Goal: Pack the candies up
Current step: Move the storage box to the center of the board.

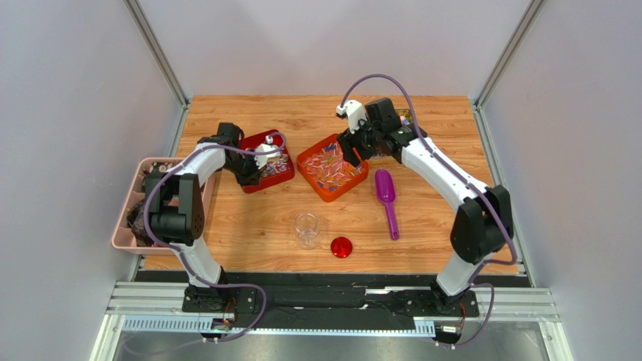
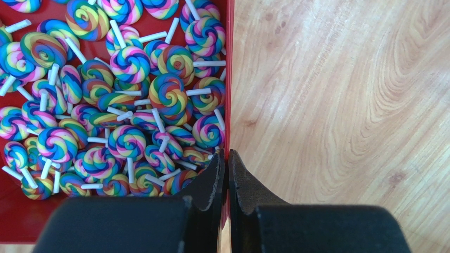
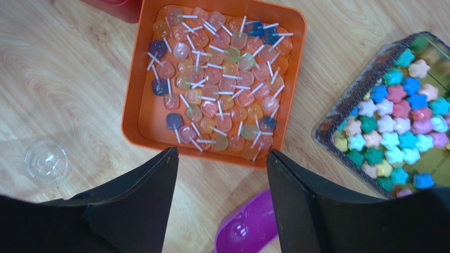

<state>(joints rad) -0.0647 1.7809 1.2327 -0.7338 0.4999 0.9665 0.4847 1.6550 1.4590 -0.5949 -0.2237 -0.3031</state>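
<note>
beneath the right gripper [image 1: 354, 154], in the top view, sits the orange tray [image 1: 329, 197] with its candies [image 1: 331, 169]. the purple scoop [image 1: 386, 197] lies behind that gripper and to its right. its long axis runs back toward the arm's base, bowl end nearer the fingers, so your right arm is clearly the closer one. the left gripper [image 1: 260, 162] is at the rim of the red tray [image 1: 291, 174], with the clear cup [image 1: 306, 229] and red lid [image 1: 341, 247] well behind it.

in the left wrist view, the left gripper [image 2: 227, 158] is clenched on the red tray's side wall, which is pinched between its fingers. swirl lollipops [image 2: 127, 95] are heaped just inside, to its left.

in the right wrist view, the right gripper [image 3: 222, 153] has its jaws apart, grasping nothing. the orange tray lies straight ahead and the scoop's bowl sits just beneath. star candies [image 3: 396, 132] fill a clear tub [image 3: 328, 122] ahead to the right. i'd judge you must draw back along the scoop to reach its handle.
</note>
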